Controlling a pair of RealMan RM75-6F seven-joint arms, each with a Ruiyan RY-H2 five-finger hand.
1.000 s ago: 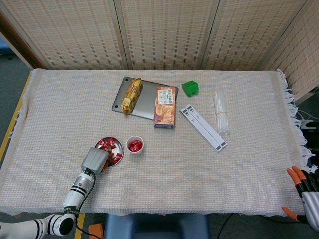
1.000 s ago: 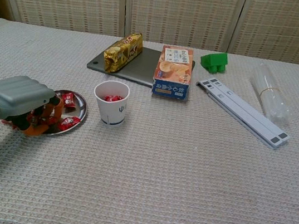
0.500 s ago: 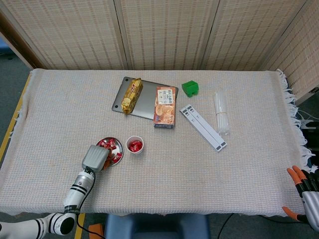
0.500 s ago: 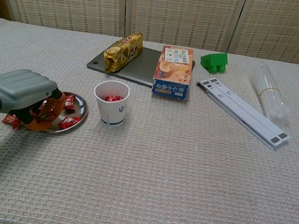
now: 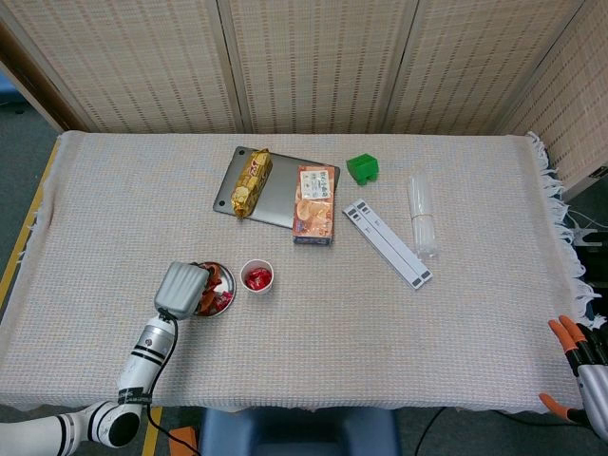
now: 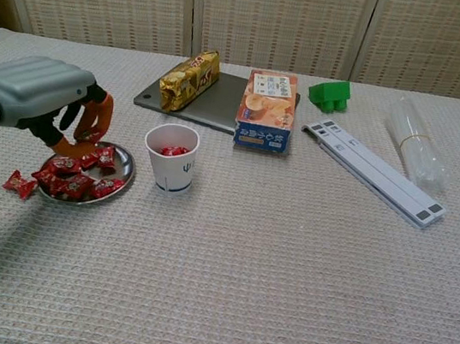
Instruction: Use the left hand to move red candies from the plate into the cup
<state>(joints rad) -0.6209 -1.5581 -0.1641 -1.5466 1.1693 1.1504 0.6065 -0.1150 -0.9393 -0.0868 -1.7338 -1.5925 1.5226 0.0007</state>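
Item, transfer step: we are holding our left hand (image 6: 46, 101), fingers curled, contents indiscernible, above the plate (image 6: 123, 175) of red candies (image 6: 73, 179) near the table's front-left edge, needing next a carry rightward over the adjacent paper cup (image 6: 171, 157).

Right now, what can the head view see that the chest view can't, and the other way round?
Only the head view shows the right robot hand at the table's near right corner, the tablecloth's fringed edge, and the floor around the table. Only the chest view shows a stray red candy lying on the cloth beside the plate; above, the left robot hand hides that spot. Both show the left robot hand raised over the plate, the cup with candy inside, and the snacks behind.
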